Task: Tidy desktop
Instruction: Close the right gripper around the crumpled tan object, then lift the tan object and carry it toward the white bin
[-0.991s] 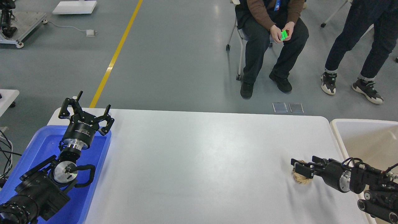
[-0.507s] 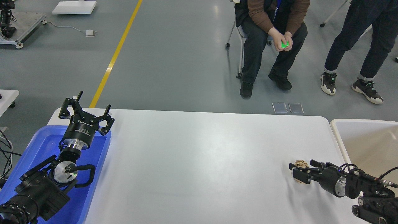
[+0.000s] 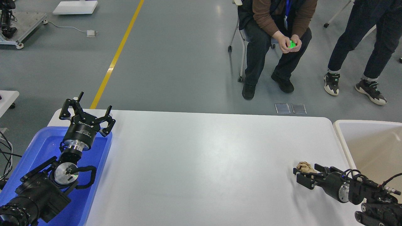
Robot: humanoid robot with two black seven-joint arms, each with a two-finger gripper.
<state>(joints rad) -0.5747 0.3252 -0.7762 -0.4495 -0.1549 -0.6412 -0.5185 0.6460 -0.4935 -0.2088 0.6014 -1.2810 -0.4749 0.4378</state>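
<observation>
Right claw at the paper wad, grasp not yet sure

The right claw (image 3: 304, 177) lies low on the worktop (image 3: 201, 163), its fingers spread, with the crumpled wad (image 3: 304, 166) just beyond its far finger, touching or nearly so; whether it grips is unclear. Next, I judge, it must close on the wad and carry it back right to the bin (image 3: 342, 138). The left claw (image 3: 86, 114) hangs released over the blue tray (image 3: 37, 141), holding nothing.
</observation>
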